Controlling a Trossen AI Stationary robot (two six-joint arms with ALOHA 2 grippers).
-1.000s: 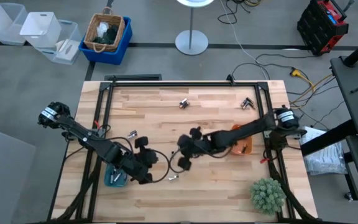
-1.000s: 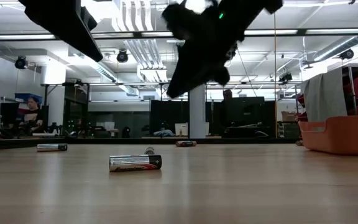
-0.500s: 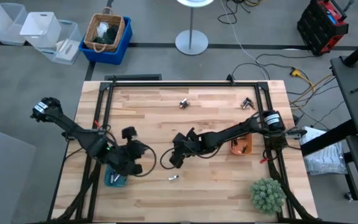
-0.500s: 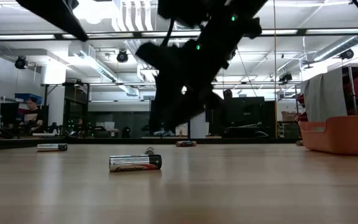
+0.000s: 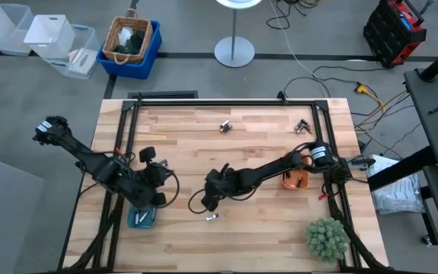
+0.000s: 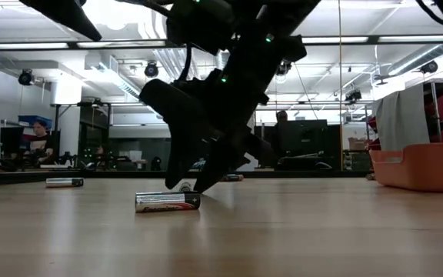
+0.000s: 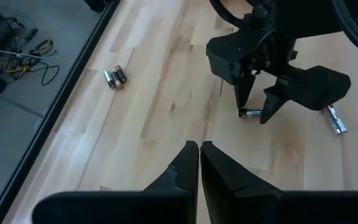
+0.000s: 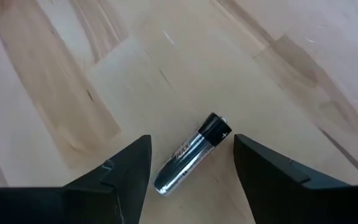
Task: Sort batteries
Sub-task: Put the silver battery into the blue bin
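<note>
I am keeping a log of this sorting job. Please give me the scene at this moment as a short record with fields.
right gripper: open, fingers on either side of a battery lying on the table
left gripper: shut, holding nothing, near the teal tray
orange tray: at the table's right side
other batteries: one near the front; one by the left gripper; two clusters at the back
plant: front right corner
</note>
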